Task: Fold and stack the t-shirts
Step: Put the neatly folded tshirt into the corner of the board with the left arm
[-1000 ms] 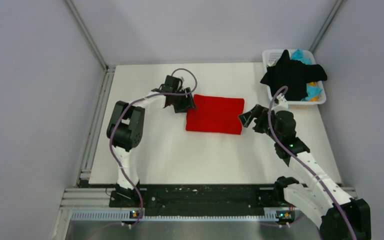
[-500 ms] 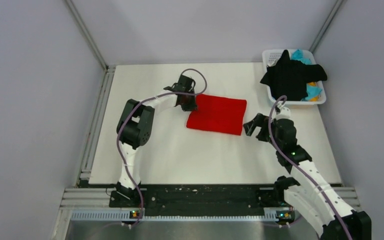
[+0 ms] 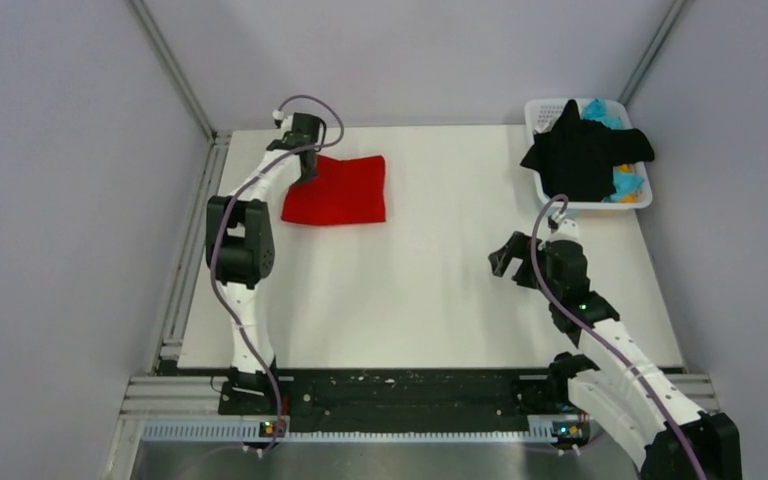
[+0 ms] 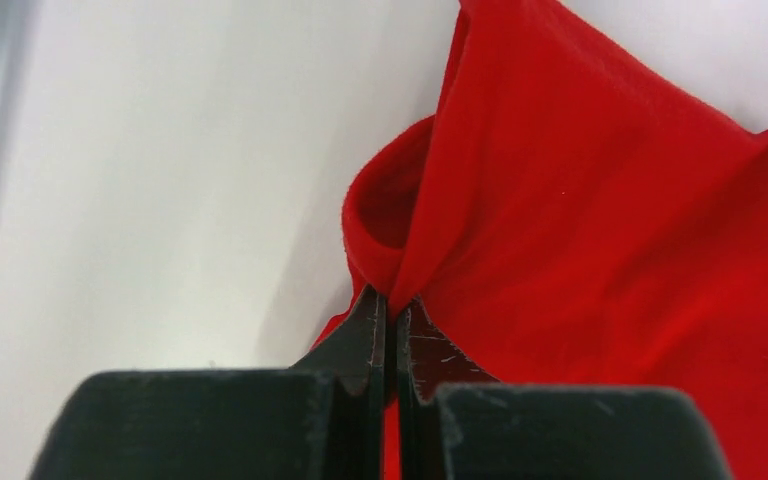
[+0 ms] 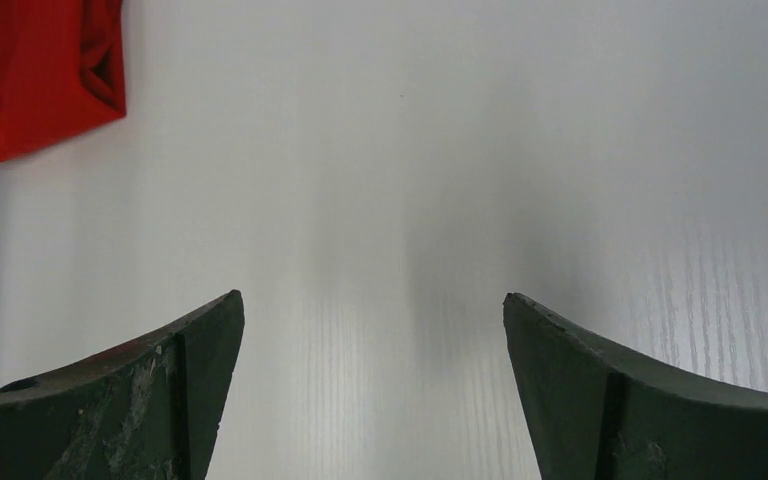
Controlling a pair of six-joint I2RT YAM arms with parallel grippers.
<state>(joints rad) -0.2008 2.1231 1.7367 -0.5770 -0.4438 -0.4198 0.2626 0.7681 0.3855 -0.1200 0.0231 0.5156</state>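
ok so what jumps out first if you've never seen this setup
The bright red t-shirt lies folded at the far left of the table, the left claw shut on its edge. In the far right corner a black t-shirt drapes over the white basket, cyan cloth peeking out. The right claw hangs open above the tabletop.

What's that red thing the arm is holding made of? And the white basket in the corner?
The red t-shirt looks like soft, matte cloth: it folds and puckers where the left gripper pinches it. The white basket looks like rigid moulded plastic, with a perforated wall and crisp rim, though it is small in view.
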